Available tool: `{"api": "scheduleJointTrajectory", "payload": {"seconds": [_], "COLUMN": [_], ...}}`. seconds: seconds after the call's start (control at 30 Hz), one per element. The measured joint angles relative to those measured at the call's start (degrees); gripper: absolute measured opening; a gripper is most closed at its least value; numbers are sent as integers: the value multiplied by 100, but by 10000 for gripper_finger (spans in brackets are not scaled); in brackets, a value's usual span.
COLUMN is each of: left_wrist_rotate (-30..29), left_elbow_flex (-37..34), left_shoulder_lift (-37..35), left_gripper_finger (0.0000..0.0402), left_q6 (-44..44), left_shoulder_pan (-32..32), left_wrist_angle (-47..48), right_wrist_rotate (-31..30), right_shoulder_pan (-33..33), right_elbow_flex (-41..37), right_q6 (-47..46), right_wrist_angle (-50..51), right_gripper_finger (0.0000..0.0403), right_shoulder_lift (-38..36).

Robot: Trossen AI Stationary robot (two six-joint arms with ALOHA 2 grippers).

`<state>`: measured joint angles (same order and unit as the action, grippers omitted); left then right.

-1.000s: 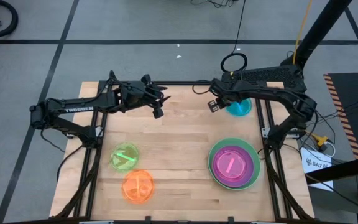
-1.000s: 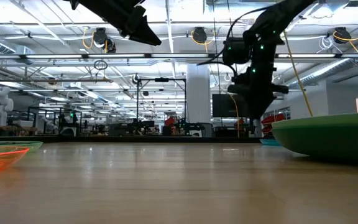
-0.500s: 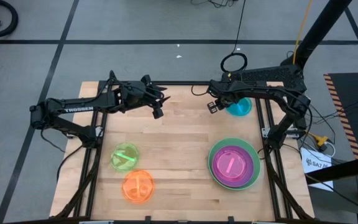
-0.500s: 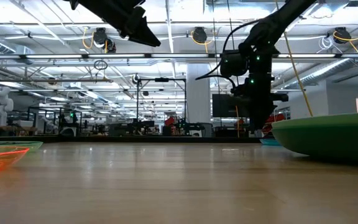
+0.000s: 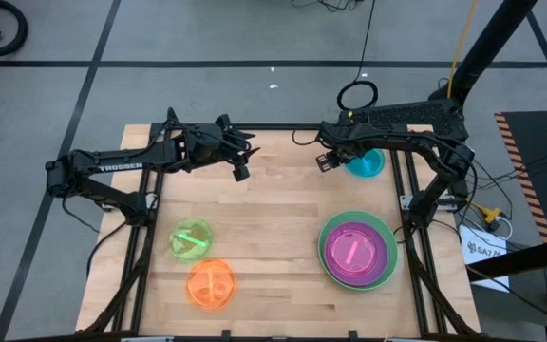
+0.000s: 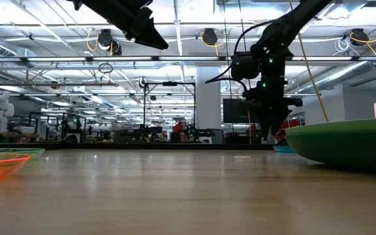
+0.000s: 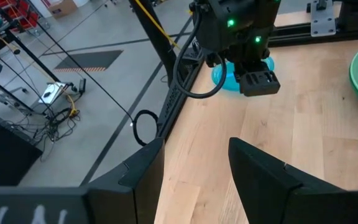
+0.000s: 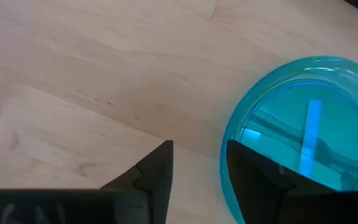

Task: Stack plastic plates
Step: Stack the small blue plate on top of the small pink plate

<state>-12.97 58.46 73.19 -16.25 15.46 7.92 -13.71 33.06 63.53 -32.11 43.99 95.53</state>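
Wood tabletop (image 5: 273,237): right gripper (image 8: 197,168), fingers parted, straddles small translucent blue plastic plate (image 8: 303,134) rim; thin edge may slip on closing.

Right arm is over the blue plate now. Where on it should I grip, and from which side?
Take the blue plate by its raised rim, on the edge nearest the right gripper. It lies flat on the table, so only the thin rim offers a hold. The open fingers already straddle that edge; come down from above, one finger inside, one outside.
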Motion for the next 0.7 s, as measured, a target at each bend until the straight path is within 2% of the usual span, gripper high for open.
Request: {"api": "scheduleJointTrajectory", "payload": {"seconds": [0.2,0.7], "left_wrist_rotate": [0,-2], "left_elbow_flex": [0,1], "left_shoulder_lift": [0,0], "left_gripper_finger": [186,186], "left_q6": [-2,-7], "left_shoulder_pan": [0,0], "left_wrist_angle": [-2,28], "right_wrist_rotate": [-409,-426], "right_shoulder_pan": [18,304], "right_elbow_flex": [-15,-22], "right_q6": [-18,-60], "right_wrist_angle": [0,85], "right_gripper_finger": [136,134], "right_shoulder_lift": [102,791]}}
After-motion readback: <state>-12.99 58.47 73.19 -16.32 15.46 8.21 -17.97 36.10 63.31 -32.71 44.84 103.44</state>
